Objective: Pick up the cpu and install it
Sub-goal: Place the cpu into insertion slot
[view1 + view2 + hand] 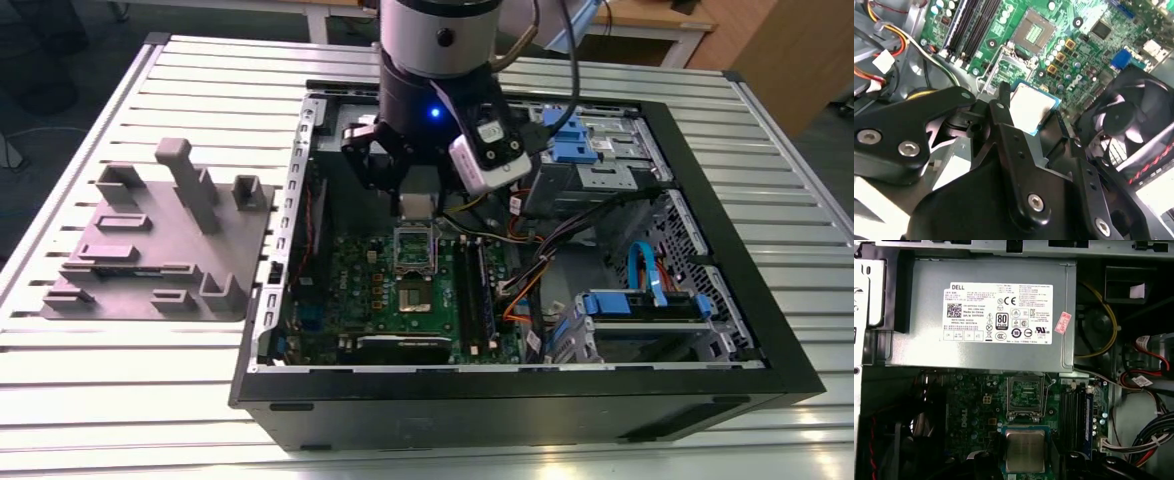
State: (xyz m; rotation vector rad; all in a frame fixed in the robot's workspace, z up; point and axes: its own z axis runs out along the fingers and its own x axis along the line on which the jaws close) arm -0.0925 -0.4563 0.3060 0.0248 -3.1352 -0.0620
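Silvery cpu (1025, 450) pinched in black gripper (1031, 114), power supply (929, 315) in first wrist view, fan (1134, 115) in second

The cpu (1028, 102), partly hidden
In the second wrist view the hand (1033, 114) covers one edge of it; the fan (1134, 117) is cropped.

Soft, even light falls on the bench (80, 400), whose metal slats glare white in front of the computer case (534, 405). Inside the case the motherboard (400, 290) lies dim under the arm (434, 60), where a small blue lamp (434, 112) glows. In the second wrist view the cpu (1029, 107) washes out pale. In the first wrist view, the case's corner below the evenly lit power supply (929, 305) sinks into black.
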